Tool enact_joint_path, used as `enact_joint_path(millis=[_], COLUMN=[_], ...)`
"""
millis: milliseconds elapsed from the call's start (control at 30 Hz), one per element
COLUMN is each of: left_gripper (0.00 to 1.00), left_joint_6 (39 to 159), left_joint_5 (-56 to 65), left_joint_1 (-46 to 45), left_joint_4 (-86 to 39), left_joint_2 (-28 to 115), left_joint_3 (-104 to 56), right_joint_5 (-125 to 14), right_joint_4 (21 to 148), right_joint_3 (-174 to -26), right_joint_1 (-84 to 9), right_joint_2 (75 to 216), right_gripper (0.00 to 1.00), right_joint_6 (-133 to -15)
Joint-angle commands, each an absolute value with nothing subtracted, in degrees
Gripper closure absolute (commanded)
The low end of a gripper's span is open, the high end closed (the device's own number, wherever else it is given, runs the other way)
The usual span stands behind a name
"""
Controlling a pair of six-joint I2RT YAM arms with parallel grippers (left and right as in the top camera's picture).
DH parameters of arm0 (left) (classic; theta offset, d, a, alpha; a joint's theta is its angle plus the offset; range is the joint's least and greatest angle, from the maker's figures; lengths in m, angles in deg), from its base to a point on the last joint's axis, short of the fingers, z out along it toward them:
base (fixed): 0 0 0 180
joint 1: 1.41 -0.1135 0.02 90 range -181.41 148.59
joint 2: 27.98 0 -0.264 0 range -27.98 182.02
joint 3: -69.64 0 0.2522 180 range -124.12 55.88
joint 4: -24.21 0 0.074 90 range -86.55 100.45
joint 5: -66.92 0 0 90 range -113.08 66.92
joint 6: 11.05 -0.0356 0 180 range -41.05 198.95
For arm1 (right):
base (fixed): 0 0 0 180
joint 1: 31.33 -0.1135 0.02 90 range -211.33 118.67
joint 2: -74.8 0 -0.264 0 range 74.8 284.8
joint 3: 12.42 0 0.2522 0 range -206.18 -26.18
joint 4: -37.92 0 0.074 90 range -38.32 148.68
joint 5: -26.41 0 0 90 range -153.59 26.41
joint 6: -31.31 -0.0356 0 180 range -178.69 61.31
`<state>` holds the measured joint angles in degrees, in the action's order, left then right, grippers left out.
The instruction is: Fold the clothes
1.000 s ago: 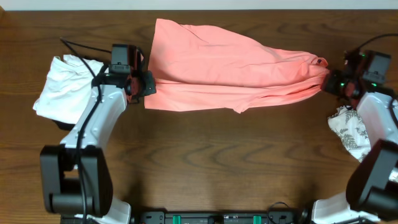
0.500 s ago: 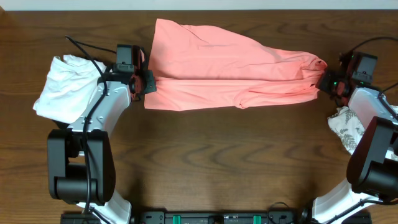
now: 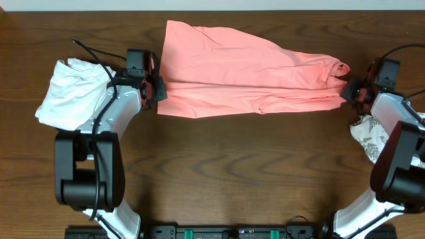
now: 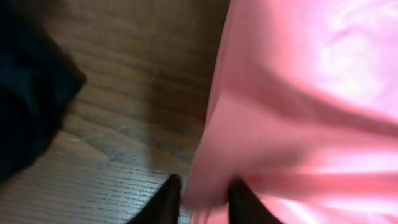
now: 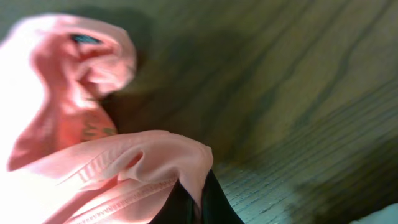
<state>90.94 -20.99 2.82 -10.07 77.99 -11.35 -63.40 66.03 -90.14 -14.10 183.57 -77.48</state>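
— On the far left of the table (image 3: 232, 172), what lies there?
— A crumpled white garment (image 3: 70, 93), close beside the left arm.
— And the left gripper (image 3: 158, 91)?
— It sits at the left edge of the salmon-pink garment (image 3: 246, 73). In the left wrist view its two dark fingers (image 4: 163, 200) stand on both sides of a fold of the pink fabric, but they are opening and no longer pinch it, low over the wood.
— Where is the garment itself?
— It lies across the back middle of the table, stretched long between the two arms. Its left end is broad; its right end gets narrow and bunched.
— And the right gripper (image 3: 346, 93)?
— It is at this narrow end. In the right wrist view the fingers (image 5: 217, 202) are pressed together on a stitched hem, which folds over them. A small pale print shows on the fabric behind, too blurred to read.
— Anything further right?
— A leaf-print cloth (image 3: 372, 136), white and grey, just beside the right arm.
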Motion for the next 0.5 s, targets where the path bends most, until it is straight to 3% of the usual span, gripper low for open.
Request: enact_joint_path(millis=[0, 200, 467], left_gripper=[0.62, 0.57, 0.57], left_joint_6=[91.9, 91.7, 91.5], left_joint_5=[-22.4, -22.5, -22.5], left_joint_1=[2.6, 2.6, 2.4], left_joint_4=[-10.0, -10.0, -10.1], left_joint_2=[79.4, 78.4, 71.2], left_joint_3=[-12.0, -12.0, -12.0], right_joint_5=[-65.1, -64.2, -64.2], right_joint_4=[66.2, 66.5, 67.3], right_joint_3=[-91.0, -91.0, -91.0], right_joint_1=[-14.5, -14.5, -14.4], right_joint_2=[185.6, 185.1, 176.3], right_gripper=[0.97, 0.78, 0.71], right_joint_6=[-78.6, -77.9, -73.8])
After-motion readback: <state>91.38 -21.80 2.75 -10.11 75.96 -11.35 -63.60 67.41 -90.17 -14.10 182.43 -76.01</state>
